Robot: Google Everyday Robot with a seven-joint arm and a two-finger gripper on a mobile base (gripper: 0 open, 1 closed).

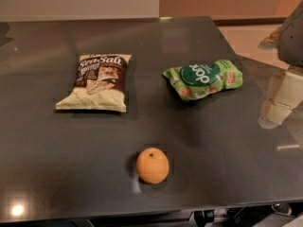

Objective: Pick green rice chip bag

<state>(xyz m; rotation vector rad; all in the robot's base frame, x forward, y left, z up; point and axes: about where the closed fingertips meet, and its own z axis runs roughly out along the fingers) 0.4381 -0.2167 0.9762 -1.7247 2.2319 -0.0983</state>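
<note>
While the green bag [203, 79] lies on the tabletop [213, 141], the end effector [280, 100] hangs apart beside it, its jaws fully open.

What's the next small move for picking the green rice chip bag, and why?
Probably bring the end effector across toward the green rice chip bag. The end effector is at the far right of the view, apart from the bag. The bag lies flat, well apart from the Sea Salt bag and the orange.
</note>
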